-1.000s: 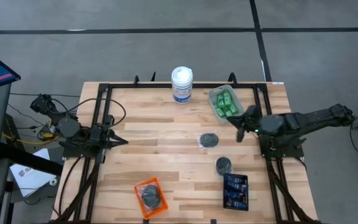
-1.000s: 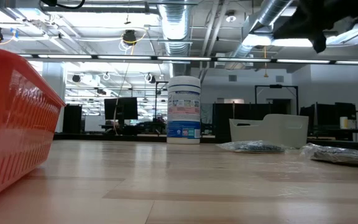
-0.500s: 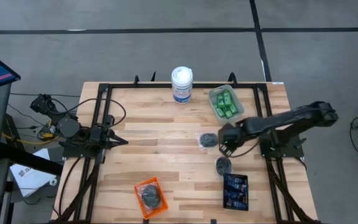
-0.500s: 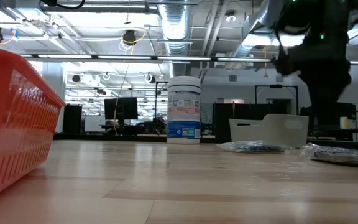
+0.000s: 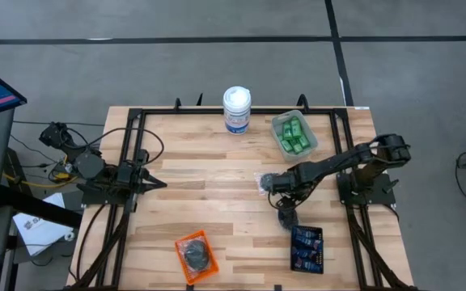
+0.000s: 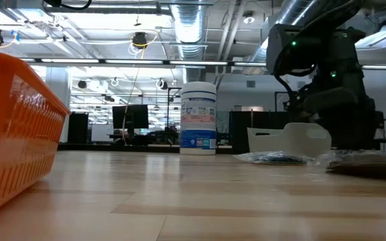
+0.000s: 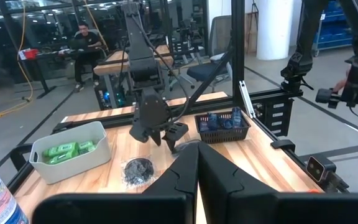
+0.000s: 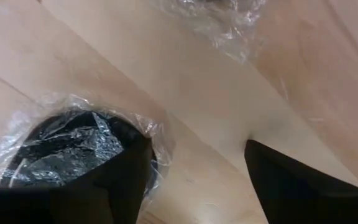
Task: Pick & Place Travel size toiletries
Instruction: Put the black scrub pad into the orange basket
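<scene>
The right gripper (image 5: 279,192) reaches low over the middle right of the wooden surface (image 5: 201,186), its jaws standing apart, one finger (image 8: 120,180) against the clear wrap of a round dark grey puck (image 8: 67,152) while bare wood shows between the jaws; nothing is clamped. This puck (image 5: 290,215) lies just nearer than the gripper, and a second wrapped puck (image 5: 270,181) lies just beyond it; its crinkled film (image 8: 219,18) shows at the edge of the right wrist view. Each puck is flat, dark and dull, loosely bagged in shiny plastic. Small bright green packs (image 5: 294,135) fill a clear tray (image 5: 280,121) at the far right. Dark blue flat tubes (image 5: 306,247) sit in a black tray (image 5: 307,233) at the near right edge. One more dark puck (image 5: 194,253) rests in an orange tray (image 5: 203,268) near the front. A tall white canister (image 5: 236,109) stands at the far edge. The left gripper (image 5: 158,184) waits at the left side of the surface, jaws together
</scene>
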